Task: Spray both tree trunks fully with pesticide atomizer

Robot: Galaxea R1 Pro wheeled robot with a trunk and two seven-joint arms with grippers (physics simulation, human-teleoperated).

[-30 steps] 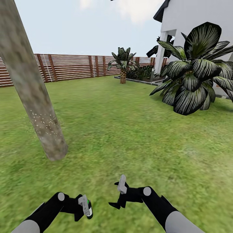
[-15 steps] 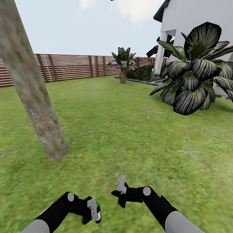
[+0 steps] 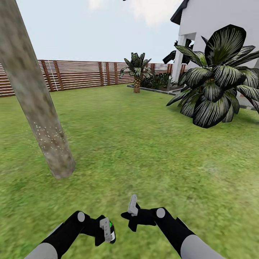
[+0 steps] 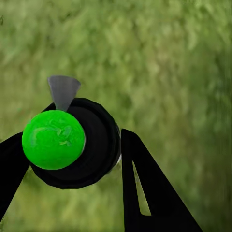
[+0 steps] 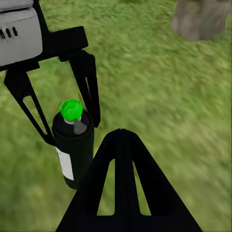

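The spray bottle (image 3: 110,233) is clamped in the left gripper (image 3: 107,230) at the lower left of the frame. The right gripper (image 3: 131,214) is empty, its opening unclear. The speckled trunk (image 3: 39,108) at left is not being sprayed; bringing the bottle's top to the right fingers is called for next.

Both arms (image 3: 64,233) are black with grey upper sleeves; the grippers (image 3: 132,216) have black, cut-out triangular fingers (image 5: 121,188) and grey mounts.
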